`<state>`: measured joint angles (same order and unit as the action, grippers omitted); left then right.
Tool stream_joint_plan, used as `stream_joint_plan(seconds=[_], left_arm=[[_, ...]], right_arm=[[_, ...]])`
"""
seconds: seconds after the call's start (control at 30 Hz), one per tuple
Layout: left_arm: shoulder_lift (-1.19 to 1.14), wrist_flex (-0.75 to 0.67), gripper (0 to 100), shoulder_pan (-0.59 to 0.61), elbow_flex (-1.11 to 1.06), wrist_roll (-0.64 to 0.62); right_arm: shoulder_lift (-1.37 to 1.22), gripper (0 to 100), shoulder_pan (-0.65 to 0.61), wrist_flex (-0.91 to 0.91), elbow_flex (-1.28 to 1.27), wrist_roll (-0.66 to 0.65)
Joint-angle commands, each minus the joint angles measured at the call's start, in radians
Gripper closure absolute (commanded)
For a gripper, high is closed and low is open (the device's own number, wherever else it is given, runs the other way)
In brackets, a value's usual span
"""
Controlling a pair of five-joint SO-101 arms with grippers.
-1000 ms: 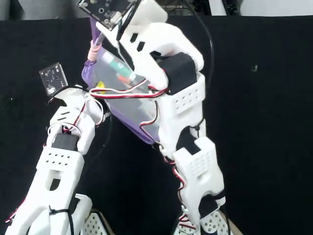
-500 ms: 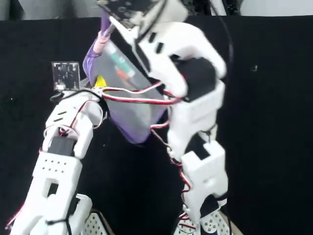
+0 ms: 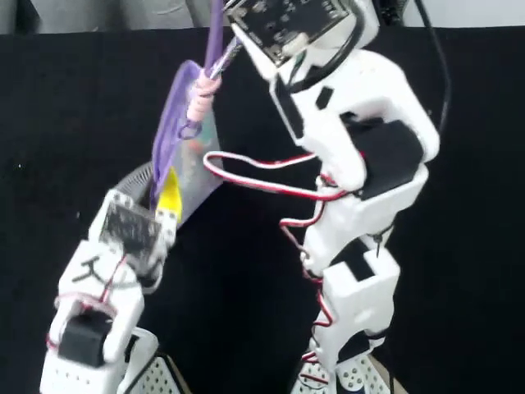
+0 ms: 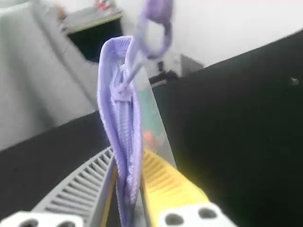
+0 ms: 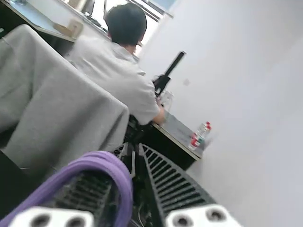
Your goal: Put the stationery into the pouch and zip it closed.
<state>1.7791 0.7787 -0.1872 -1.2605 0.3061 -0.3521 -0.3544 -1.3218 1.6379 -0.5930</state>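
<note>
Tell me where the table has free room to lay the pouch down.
Widest: the bare black table right of the right arm. Smaller: the patch left of the hanging pouch, beyond the left arm. Crowded: between the arms, where pouch, red-white cables and left pincer sit.

Purple-edged clear pouch, held up in the air, turned edge-on, purple pull cord stretched upward, coloured stationery seen inside

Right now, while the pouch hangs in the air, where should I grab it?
I'd pinch the purple zipper edge midway up the pouch, coming from the zipper side: it hangs thin and nearly upright, the left gripper clamps its lower end and the right gripper holds its loop above.
</note>
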Motion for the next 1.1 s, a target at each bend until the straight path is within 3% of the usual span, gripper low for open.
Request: stream_joint_plan(seconds=[0.0, 0.5, 1.07], left_arm=[[0.034, 0.137, 97, -0.035, 0.044, 0.031], [0.049, 0.150, 97, -0.033, -0.002, 0.025], [0.049, 0.157, 97, -0.038, -0.015, -0.009]], right_arm=[[-0.010, 98.7, 0.075, 0.066, 0.033, -0.008], [-0.236, 98.6, 0.308, 0.367, 0.033, -0.009], [-0.564, 98.6, 0.373, 0.671, 0.031, -0.011]])
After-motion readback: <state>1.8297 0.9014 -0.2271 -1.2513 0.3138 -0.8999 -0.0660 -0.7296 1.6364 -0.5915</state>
